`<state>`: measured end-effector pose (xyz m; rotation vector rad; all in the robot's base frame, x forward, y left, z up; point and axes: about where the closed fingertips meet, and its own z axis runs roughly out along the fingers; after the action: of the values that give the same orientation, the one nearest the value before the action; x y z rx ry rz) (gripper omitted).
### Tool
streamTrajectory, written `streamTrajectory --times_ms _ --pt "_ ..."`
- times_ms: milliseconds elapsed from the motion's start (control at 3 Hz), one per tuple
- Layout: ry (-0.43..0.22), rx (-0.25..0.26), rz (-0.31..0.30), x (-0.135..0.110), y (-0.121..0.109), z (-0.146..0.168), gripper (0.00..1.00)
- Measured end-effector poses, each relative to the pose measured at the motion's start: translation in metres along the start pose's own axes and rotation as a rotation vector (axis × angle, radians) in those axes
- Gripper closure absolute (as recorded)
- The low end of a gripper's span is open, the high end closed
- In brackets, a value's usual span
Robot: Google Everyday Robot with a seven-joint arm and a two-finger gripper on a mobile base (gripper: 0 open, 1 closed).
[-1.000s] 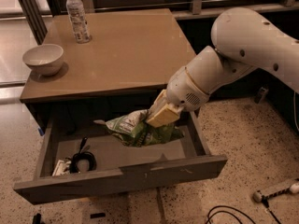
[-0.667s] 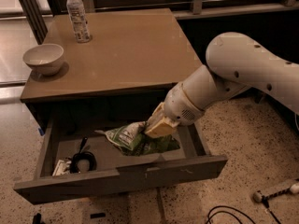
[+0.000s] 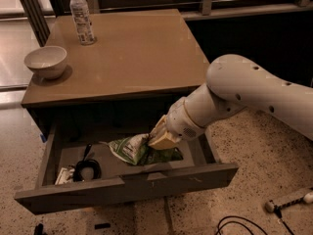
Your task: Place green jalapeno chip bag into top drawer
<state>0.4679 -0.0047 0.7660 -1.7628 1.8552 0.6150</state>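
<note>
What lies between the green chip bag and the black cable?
Bare drawer floor, by the camera view. The claw is at the middle of the green chip bag.

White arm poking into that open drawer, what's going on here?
A one-armed robot is putting a green jalapeno chip bag into the pulled-out top drawer of a wooden table. Its gripper is down inside the drawer, at the bag's middle, and the bag seems to rest on the drawer floor, right of a coiled black cable. A white bowl and a clear plastic bottle stand on the tabletop.
</note>
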Motion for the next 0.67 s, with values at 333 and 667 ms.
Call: streamTrajectory --times_ms 333,667 --pt "0.008 0.022 -0.016 0.003 -0.005 0.003 1.00" --pt "0.015 0.079 -0.056 0.010 -0.019 0.009 1.00"
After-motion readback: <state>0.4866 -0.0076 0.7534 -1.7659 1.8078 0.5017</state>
